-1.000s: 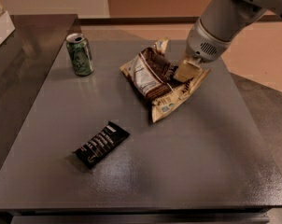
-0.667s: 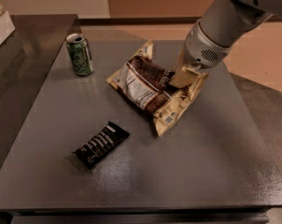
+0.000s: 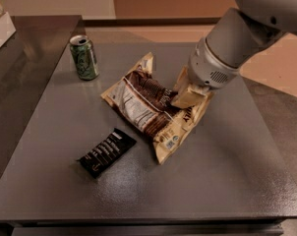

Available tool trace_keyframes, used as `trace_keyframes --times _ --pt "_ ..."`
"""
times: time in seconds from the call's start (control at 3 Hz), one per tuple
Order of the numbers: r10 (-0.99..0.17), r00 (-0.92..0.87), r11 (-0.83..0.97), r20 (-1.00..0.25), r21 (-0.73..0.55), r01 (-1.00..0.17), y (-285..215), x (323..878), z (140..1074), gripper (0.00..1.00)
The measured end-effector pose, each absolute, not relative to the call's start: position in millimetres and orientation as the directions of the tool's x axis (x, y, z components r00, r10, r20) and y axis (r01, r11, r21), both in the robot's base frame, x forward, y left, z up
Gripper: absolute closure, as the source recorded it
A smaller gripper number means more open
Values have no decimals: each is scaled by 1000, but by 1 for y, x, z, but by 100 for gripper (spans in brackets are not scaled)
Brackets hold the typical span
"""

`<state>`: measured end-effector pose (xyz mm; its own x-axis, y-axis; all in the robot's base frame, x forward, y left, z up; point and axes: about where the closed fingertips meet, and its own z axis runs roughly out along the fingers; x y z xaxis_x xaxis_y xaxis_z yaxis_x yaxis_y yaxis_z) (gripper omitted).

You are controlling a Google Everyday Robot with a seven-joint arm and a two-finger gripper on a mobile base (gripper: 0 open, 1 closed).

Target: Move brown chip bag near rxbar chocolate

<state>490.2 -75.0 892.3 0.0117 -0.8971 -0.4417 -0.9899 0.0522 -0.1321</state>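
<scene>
The brown chip bag [image 3: 143, 107], crinkled, dark brown with cream-tan edges and a white label panel, lies with its long axis running 11 to 5 o'clock. The gripper [image 3: 190, 96] is opening at its 2 o'clock edge. The rxbar chocolate [image 3: 107, 152], a flat black bar with white lettering, lies apart at the bag's 8 o'clock.

Tan tool [image 3: 190, 96] on brown/cream bag [image 3: 143, 107]; black bar [image 3: 107, 152], white txt; green can [image 3: 84, 58].
</scene>
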Motion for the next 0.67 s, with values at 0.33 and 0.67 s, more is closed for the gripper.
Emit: trace_keyframes --times 0.33,0.67 --pt "-896 15 47 -443 -128 -991 -72 474 890 61" --pt "-894 11 59 -448 -141 -988 -73 463 891 38"
